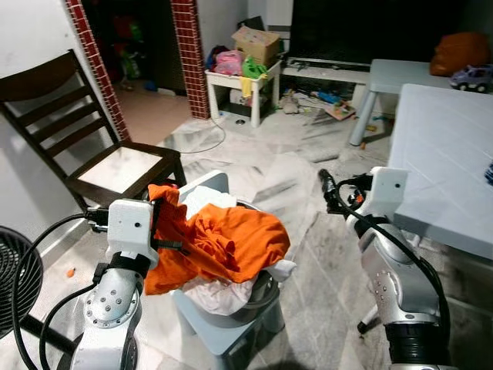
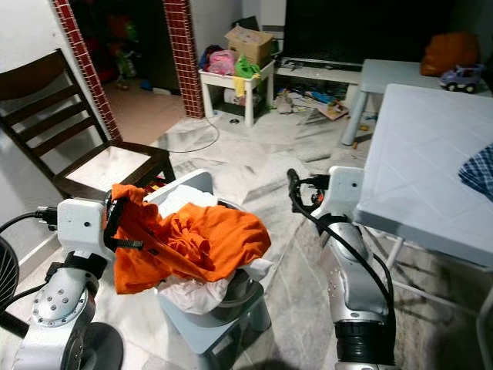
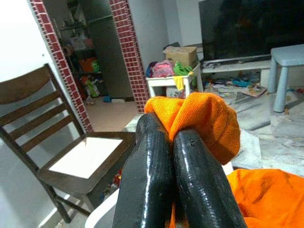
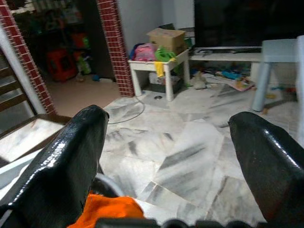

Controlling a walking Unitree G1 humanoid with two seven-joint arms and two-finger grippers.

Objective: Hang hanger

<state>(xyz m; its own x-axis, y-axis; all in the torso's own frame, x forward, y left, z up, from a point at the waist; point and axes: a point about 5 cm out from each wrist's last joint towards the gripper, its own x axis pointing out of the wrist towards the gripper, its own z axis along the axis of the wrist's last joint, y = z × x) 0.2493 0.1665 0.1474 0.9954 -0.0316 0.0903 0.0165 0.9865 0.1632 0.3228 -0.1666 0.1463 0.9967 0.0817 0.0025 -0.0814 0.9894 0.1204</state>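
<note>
My left gripper (image 3: 173,142) pinches the soft, light orange cloth (image 1: 223,243); right gripper (image 4: 171,137) gapes empty. Hanger possibly buried.

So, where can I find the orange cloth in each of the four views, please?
Left eye view: orange cloth at lower centre, draped over the basket, one end pinched in the left gripper.
Right eye view: lower left of centre.
Left wrist view: bunched behind the shut jaws and at the lower right.
Right wrist view: a small patch at the bottom edge, between the open jaws.
Shared landmark: the brick pillar.
</note>
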